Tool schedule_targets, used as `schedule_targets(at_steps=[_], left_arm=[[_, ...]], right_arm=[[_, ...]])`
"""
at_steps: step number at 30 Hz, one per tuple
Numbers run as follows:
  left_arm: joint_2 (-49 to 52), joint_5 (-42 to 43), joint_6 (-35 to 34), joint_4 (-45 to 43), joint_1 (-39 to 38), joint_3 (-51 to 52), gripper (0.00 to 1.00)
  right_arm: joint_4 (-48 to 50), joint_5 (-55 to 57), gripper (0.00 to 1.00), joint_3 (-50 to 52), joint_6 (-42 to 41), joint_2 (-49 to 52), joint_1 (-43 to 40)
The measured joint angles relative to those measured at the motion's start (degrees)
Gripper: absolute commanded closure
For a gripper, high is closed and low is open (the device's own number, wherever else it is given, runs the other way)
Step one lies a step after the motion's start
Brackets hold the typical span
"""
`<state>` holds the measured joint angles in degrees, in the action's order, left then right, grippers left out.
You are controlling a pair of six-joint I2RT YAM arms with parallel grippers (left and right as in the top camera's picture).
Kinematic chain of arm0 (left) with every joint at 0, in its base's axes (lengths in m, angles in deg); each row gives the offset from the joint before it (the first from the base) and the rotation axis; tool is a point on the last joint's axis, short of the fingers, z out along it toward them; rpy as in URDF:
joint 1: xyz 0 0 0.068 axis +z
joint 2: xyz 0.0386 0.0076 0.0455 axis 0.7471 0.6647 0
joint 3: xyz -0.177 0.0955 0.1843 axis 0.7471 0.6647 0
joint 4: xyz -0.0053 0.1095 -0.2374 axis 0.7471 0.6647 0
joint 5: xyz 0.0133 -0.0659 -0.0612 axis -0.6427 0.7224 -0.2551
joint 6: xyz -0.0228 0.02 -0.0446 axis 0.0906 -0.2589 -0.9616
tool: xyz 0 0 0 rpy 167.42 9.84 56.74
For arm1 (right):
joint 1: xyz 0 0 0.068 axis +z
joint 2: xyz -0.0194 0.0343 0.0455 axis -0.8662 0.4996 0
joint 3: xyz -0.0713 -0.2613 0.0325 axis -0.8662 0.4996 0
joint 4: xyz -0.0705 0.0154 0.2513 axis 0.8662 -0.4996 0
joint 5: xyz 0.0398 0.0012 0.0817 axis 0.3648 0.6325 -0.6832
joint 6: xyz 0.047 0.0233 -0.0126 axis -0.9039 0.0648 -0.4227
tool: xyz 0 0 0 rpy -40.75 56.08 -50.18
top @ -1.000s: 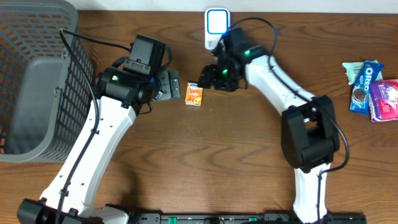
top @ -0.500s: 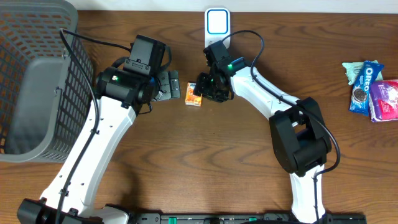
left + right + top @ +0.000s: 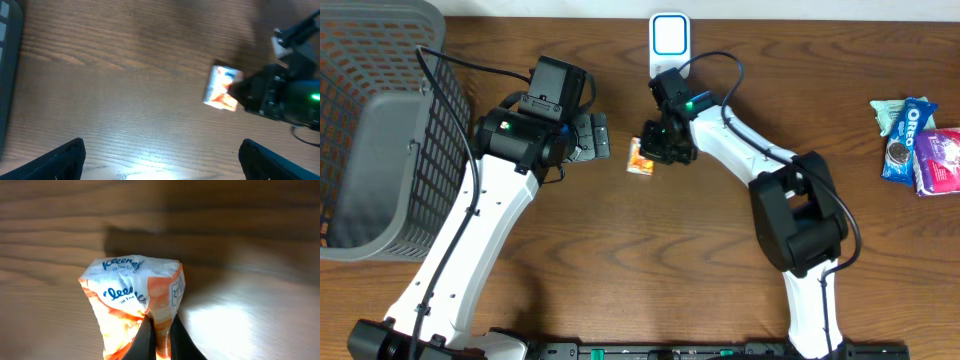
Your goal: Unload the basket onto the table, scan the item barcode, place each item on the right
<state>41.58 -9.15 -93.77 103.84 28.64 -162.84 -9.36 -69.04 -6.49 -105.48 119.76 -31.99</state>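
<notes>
The item is a small orange-and-white Kleenex tissue pack (image 3: 639, 158) on the wooden table, between the two arms. My right gripper (image 3: 656, 150) is shut on it. In the right wrist view the two dark fingers pinch a fold of the pack (image 3: 131, 297) near its right edge, at my right gripper (image 3: 159, 332). The pack (image 3: 222, 88) looks tilted in the left wrist view, with the right gripper (image 3: 265, 94) against its right side. My left gripper (image 3: 597, 135) stands wide open just left of the pack, with nothing between its fingers (image 3: 65, 157). A white scanner with a blue screen (image 3: 668, 37) stands at the table's back edge.
A grey mesh basket (image 3: 370, 130) fills the far left. At the right edge lie an Oreo pack (image 3: 910, 135) and a purple snack pack (image 3: 940, 160). Cables run along both arms.
My right gripper came in from the scanner side and closed on the tissue pack. The pack has shifted a little right and toward the front and now sits tilted. The left arm has not moved.
</notes>
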Motion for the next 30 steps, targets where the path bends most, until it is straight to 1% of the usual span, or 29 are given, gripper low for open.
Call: schedule_targets(at_steps=[1,5,6,7,8,10,11,13,16,19,21,26,30], left_arm=[[0.0,0.0,0.0,0.0,0.0,0.0,0.02],[0.0,0.0,0.0,0.0,0.0,0.0,0.02],[0.0,0.0,0.0,0.0,0.0,0.0,0.02],[0.0,0.0,0.0,0.0,0.0,0.0,0.02],[0.0,0.0,0.0,0.0,0.0,0.0,0.02],[0.0,0.0,0.0,0.0,0.0,0.0,0.02],[0.0,0.0,0.0,0.0,0.0,0.0,0.02],[0.0,0.0,0.0,0.0,0.0,0.0,0.02],[0.0,0.0,0.0,0.0,0.0,0.0,0.02],[0.0,0.0,0.0,0.0,0.0,0.0,0.02],[0.0,0.0,0.0,0.0,0.0,0.0,0.02],[0.0,0.0,0.0,0.0,0.0,0.0,0.02],[0.0,0.0,0.0,0.0,0.0,0.0,0.02]], right_arm=[[-3.7,3.0,0.99,0.0,1.0,-0.9,-0.7],[-10.2,11.8,0.99,0.7,3.5,-3.4,-3.3],[-11.6,14.3,0.95,0.9,4.6,-4.3,-4.3],[-12.2,15.5,0.88,0.9,5.5,-4.7,-4.8],[-12.7,17.3,0.70,1.0,7.0,-5.6,-5.8],[-13.2,19.4,0.38,1.0,9.3,-6.7,-7.0],[-13.8,20.3,0.35,1.0,10.7,-7.1,-7.4],[-14.0,21.1,0.34,1.0,12.7,-7.2,-7.4],[-14.2,21.6,0.42,1.0,14.4,-7.2,-7.4],[-14.2,20.7,0.44,1.0,15.0,-7.2,-7.2],[-14.2,19.8,0.48,1.0,15.1,-7.2,-6.9],[-12.3,19.2,0.53,1.0,10.8,-7.2,-4.8],[-11.4,22.9,0.57,1.2,5.4,-7.2,-2.6]])
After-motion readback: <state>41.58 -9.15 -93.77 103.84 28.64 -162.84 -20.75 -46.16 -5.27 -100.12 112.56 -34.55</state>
